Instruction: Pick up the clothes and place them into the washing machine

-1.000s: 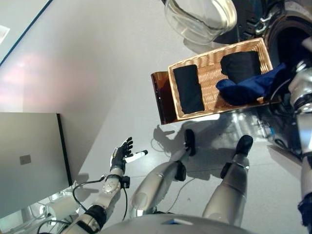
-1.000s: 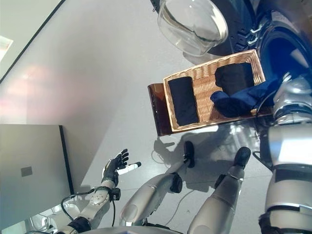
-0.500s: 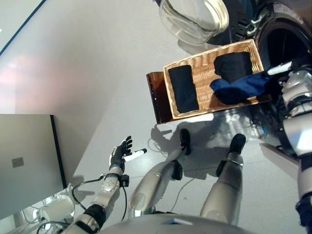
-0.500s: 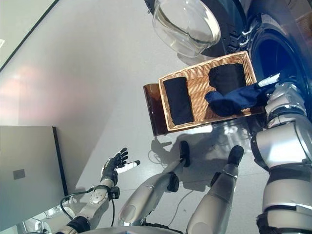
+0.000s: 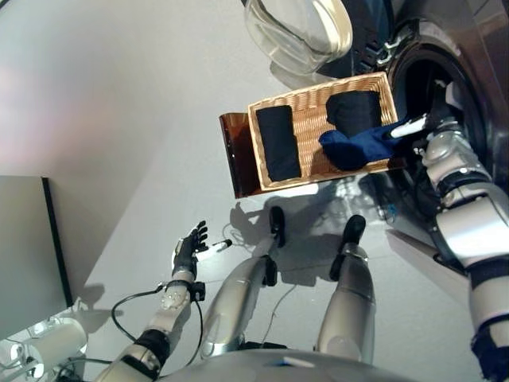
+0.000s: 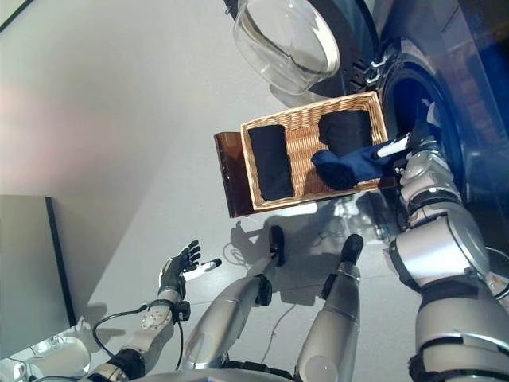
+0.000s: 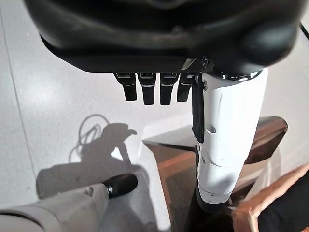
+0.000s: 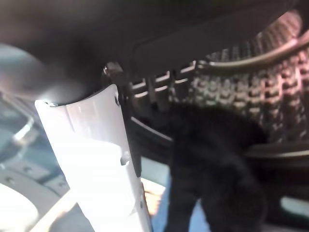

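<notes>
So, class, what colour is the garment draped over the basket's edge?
Dark blue garment, best seen in the left eye view.

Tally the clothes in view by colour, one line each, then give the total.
Black folded clothes lying in the wicker basket: 2
Navy blue garment draped over the basket's edge, at the right hand: 1
Total: 3

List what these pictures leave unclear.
- Right hand's grip on the blue garment: right wrist view blurred, its dark bulk blocks it.
- Inside of the washing machine drum: dark, partly behind the right arm.
- Basket bottom: partly covered by black clothes.
</notes>
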Motion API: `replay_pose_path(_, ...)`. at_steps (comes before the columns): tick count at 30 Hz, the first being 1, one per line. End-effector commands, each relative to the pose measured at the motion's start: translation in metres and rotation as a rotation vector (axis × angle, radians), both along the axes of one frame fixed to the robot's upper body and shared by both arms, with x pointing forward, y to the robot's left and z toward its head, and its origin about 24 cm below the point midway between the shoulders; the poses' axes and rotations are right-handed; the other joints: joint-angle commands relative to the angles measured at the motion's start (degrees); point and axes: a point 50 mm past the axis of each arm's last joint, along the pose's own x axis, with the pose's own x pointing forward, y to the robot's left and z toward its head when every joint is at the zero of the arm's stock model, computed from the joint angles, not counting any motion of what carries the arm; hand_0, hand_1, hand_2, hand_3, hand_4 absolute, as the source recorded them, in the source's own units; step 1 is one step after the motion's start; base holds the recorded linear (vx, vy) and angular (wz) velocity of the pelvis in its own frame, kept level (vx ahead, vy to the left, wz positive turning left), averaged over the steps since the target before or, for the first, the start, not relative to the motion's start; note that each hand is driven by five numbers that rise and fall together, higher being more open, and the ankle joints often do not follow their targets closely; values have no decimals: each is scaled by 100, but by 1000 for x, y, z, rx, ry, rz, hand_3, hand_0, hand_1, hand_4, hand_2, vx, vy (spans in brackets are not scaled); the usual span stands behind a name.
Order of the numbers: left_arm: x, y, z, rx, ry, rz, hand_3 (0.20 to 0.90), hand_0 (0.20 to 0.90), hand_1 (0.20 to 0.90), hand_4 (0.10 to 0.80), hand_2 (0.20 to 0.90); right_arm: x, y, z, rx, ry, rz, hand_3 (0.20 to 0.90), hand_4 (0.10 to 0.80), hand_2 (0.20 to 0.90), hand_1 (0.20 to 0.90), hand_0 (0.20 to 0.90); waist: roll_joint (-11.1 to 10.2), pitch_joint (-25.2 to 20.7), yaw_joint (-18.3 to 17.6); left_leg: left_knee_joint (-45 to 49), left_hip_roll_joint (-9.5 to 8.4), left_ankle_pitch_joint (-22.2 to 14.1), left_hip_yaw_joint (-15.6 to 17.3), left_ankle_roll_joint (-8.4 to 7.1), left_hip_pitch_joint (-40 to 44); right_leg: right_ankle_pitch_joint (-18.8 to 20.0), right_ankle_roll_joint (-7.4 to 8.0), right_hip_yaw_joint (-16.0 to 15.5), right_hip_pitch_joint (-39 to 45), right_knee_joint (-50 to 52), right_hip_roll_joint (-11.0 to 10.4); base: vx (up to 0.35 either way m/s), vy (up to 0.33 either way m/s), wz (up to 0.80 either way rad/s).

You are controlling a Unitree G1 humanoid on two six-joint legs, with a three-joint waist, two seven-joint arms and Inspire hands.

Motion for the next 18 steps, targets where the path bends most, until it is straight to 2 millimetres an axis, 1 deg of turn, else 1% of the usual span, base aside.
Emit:
replay_pose_path(1, 13, 33, 13, 88, -77, 120, 900, 900, 900, 800, 900, 11, 20, 29, -389, -66, 72, 900, 800, 900, 900, 900, -281, -134, 196, 842, 177, -686, -90, -824, -481, -114, -137, 78, 196, -256, 97, 0, 0, 0)
replay_pose_path(3, 16, 33, 17, 96, -100, 127, 900, 900, 900, 800, 900, 10, 22, 24, -478, -31, 71, 900, 800, 900, 900, 900, -292, -104, 195, 900, 182, -702, -113, -823, -547, -149, -154, 79, 139, -198, 122, -16, -14, 5)
replay_pose_path(5, 20, 33, 20, 95, -119, 136, 900, 900, 900, 800, 900, 10, 23, 17, -507, -10, 71, 900, 800, 900, 900, 900, -310, -77, 210, 969, 191, -721, -118, -819, -618, -182, -167, 57, 89, -141, 129, -12, -22, 5)
replay_pose_path(7, 26, 31, 25, 91, -143, 138, 900, 900, 900, 800, 900, 13, 33, 6, -459, -1, 106, 900, 800, 900, 900, 900, -345, -31, 224, 1083, 212, -755, -135, -812, -708, -225, -187, 28, 18, -25, 123, -11, -34, 3)
replay_pose_path(8, 26, 31, 25, 91, -143, 138, 900, 900, 900, 800, 900, 13, 33, 6, -459, -1, 106, 900, 800, 900, 900, 900, -346, -32, 223, 1085, 212, -756, -135, -812, -711, -226, -187, 29, 15, -23, 123, -8, -45, 11)
replay_pose_path(9, 30, 30, 29, 83, -160, 140, 900, 900, 900, 800, 900, 15, 40, 0, -336, -25, 142, 900, 800, 900, 900, 900, -385, 0, 216, 1177, 225, -777, -151, -813, -790, -266, -207, 29, -43, 64, 140, -1, -39, 12)
replay_pose_path(11, 29, 30, 29, 82, -162, 142, 900, 900, 900, 800, 900, 16, 44, -1, -313, -45, 155, 900, 800, 900, 900, 900, -412, 6, 218, 1221, 238, -793, -154, -811, -829, -284, -218, 19, -63, 96, 140, 1, -34, 9)
replay_pose_path(12, 30, 28, 29, 80, -167, 135, 900, 900, 900, 800, 900, 17, 48, -5, -200, -79, 174, 900, 800, 900, 900, 900, -430, 19, 230, 1258, 245, -809, -169, -810, -860, -300, -226, 9, -83, 128, 139, -2, -36, 8)
replay_pose_path(13, 31, 29, 30, 75, -170, 139, 900, 900, 900, 800, 900, 19, 55, -9, -28, -133, 189, 900, 800, 900, 900, 900, -456, 45, 251, 1357, 261, -842, -182, -805, -930, -341, -240, -2, -138, 198, 146, -17, -52, 5)
replay_pose_path(14, 32, 30, 32, 74, -176, 138, 900, 900, 900, 800, 900, 20, 56, -5, 51, -174, 179, 900, 800, 900, 900, 900, -481, 70, 251, 1478, 269, -876, -182, -810, -1013, -372, -251, -13, -196, 290, 149, -18, -37, 0)
replay_pose_path(15, 32, 30, 32, 74, -176, 138, 900, 900, 900, 800, 900, 20, 56, -5, 52, -174, 179, 900, 800, 900, 900, 900, -484, 67, 253, 1486, 269, -880, -181, -810, -1021, -376, -251, -11, -204, 297, 148, -34, -30, 1)
replay_pose_path(16, 36, 31, 35, 71, -193, 144, 900, 900, 900, 800, 900, 21, 57, -4, 107, -204, 168, 900, 800, 900, 900, 900, -508, 77, 257, 1669, 284, -943, -184, -810, -1172, -445, -271, 2, -345, 479, 159, -55, -29, 4)
replay_pose_path(17, 38, 32, 38, 64, -204, 151, 900, 900, 900, 800, 900, 19, 52, -2, 187, -244, 125, 900, 800, 900, 900, 900, -530, 92, 291, 2122, 322, -1122, -201, -778, -1465, -659, -331, 43, -596, 900, 186, -80, -42, 10)
replay_pose_path(18, 40, 33, 40, 63, -210, 157, 900, 900, 900, 800, 900, 20, 52, 5, 188, -276, 119, 900, 800, 900, 900, 900, -549, 88, 317, 2445, 341, -1243, -196, -771, -1673, -770, -375, 63, -781, 1187, 184, -75, -35, 13)
